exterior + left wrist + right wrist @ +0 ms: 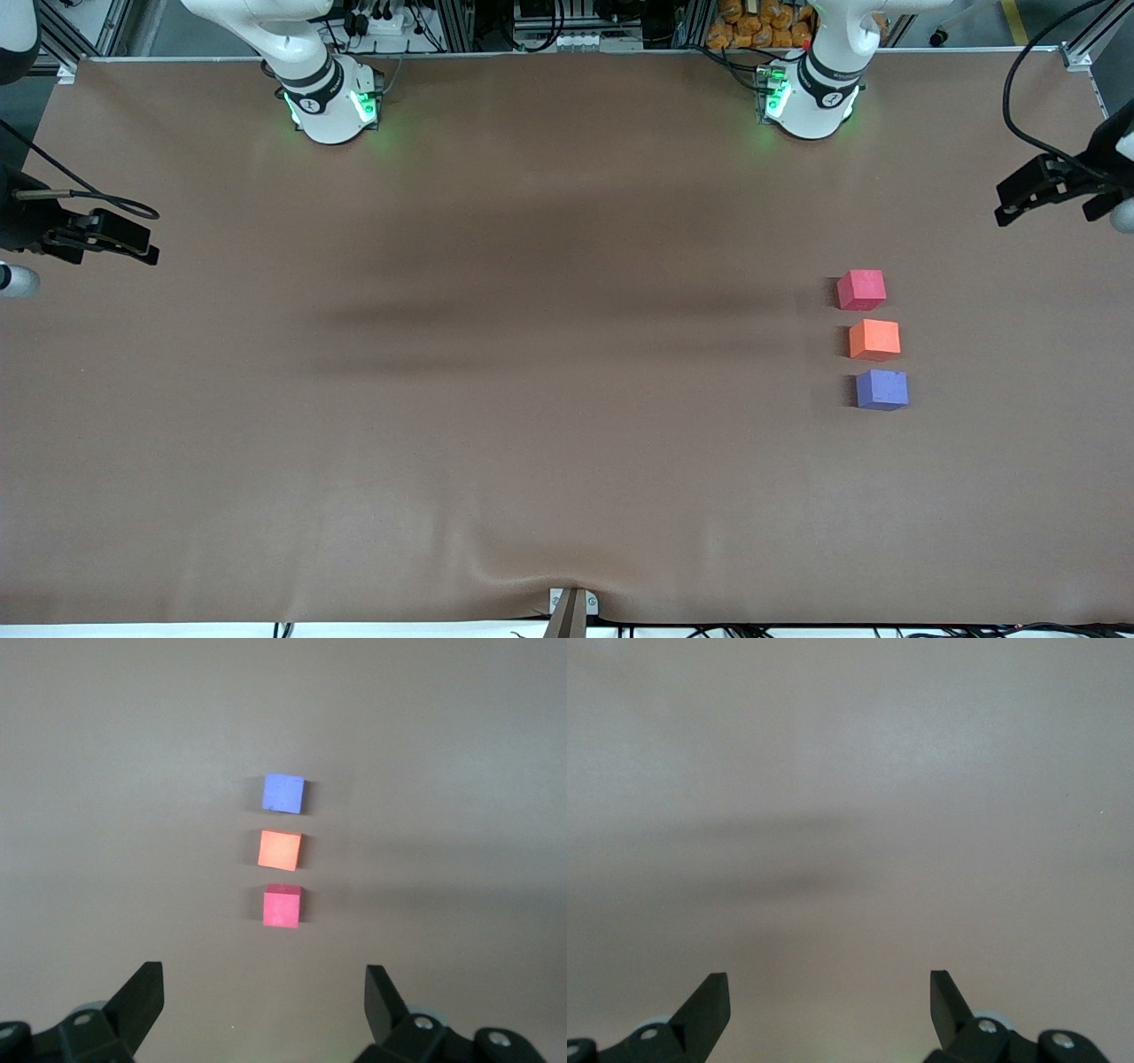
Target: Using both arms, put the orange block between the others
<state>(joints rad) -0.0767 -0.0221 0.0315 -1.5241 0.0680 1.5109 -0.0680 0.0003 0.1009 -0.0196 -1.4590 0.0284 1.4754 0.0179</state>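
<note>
We see the right gripper (133, 244) hanging over the table's edge at the right arm's end, its jaws spread wide and holding nothing, with only bare brown table (850, 771) under its wrist camera; we judge this arm to be waiting. Toward the left arm's end of the table, the three cubes stand in a straight row, each just apart from the next: the red-pink cube (861, 290) farthest from the front camera, the orange block (874, 339) in the middle, the purple-blue cube (881, 390) nearest. The left gripper (1028, 190) hovers at that same end of the table, fingers parted and empty, the row running straight away from it in its wrist view. It is by far the closer of the two. We judge the orange block already sits between the others.
</note>
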